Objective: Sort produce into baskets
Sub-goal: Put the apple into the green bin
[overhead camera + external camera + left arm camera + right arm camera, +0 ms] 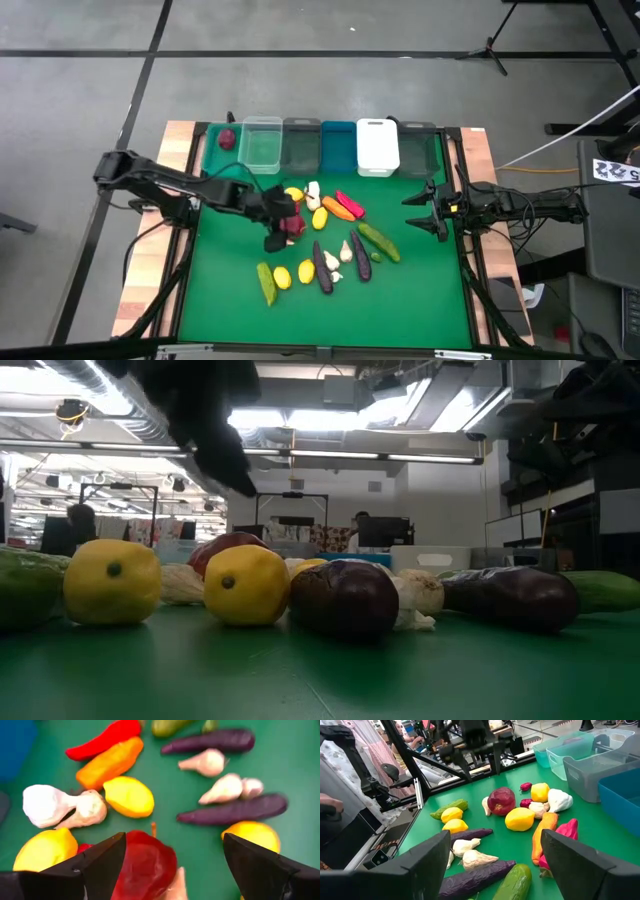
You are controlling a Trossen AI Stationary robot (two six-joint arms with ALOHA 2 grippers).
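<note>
Green mat (pixel 400 300): beet (pixel 145 865) between open left hand (pixel 175 865).

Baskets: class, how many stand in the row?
6, side by side, left to right in the high view: teal-green basket, clear basket, grey basket, blue basket, white basket, dark green basket. None looks hidden.

Almost no writing can be read here. The one candidate is a white tag (pixel 614 171) with black marks on the equipment at the right edge of the high view, which may carry a digit or a code, but its characters are too small to make out. The baskets and the toy produce carry no legible labels.
</note>
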